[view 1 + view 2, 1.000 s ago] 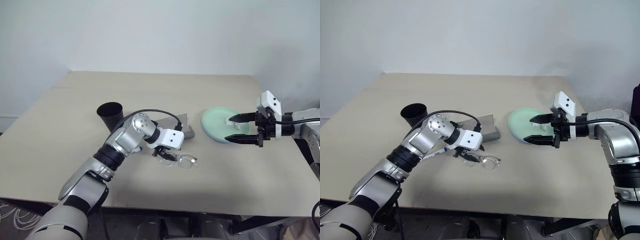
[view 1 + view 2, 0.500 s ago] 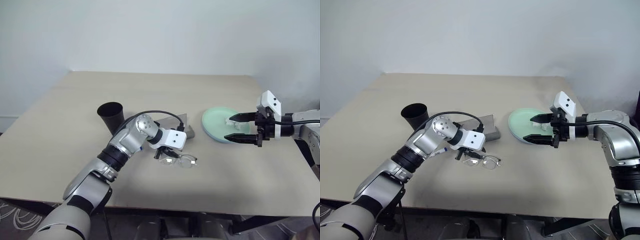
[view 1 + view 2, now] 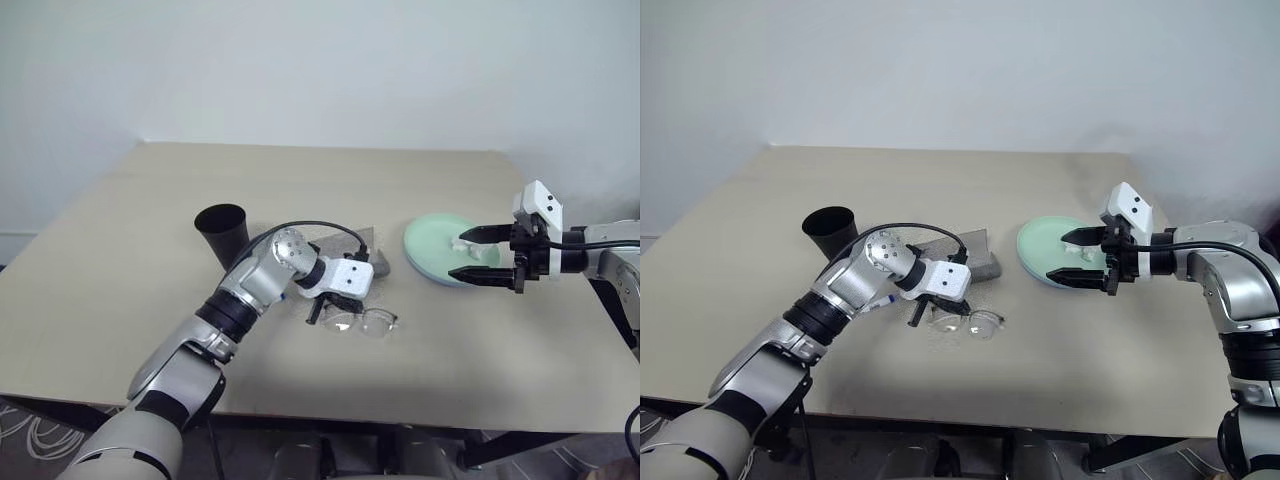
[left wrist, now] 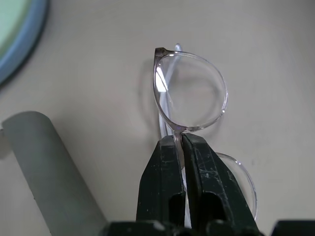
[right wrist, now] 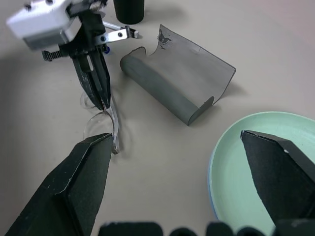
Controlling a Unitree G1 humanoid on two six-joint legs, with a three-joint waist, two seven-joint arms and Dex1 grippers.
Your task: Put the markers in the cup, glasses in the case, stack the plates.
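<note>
Glasses (image 3: 362, 322) sit on the tabletop (image 3: 120, 260) right under the left hand (image 3: 318, 316), whose two black fingers are pinched together on the frame. From the head views the frame stretches away from that hand toward the robot's right, lying roughly crosswise in front of the open grey case (image 3: 372, 258). Just behind the left arm stands the black cup (image 3: 222, 233), and part of a marker (image 3: 872, 305) pokes out beneath the forearm. Off to the right, the right hand (image 3: 478, 255) hovers with its fingers spread wide and nothing between them, over the near edge of the stacked plates (image 3: 432, 240), mint green on light blue.

Through the left wrist view the closed fingertips (image 4: 167, 162) grip the bridge of the glasses, one clear round lens standing beyond the tips and the other beside them; the rims are pale and nearly transparent, the temples folded behind.

Seen in the right wrist view, the wide-spread fingers (image 5: 81, 172) frame the scene: the left hand clamped on the glasses, the case lying open with its lid up between them and the plates.
</note>
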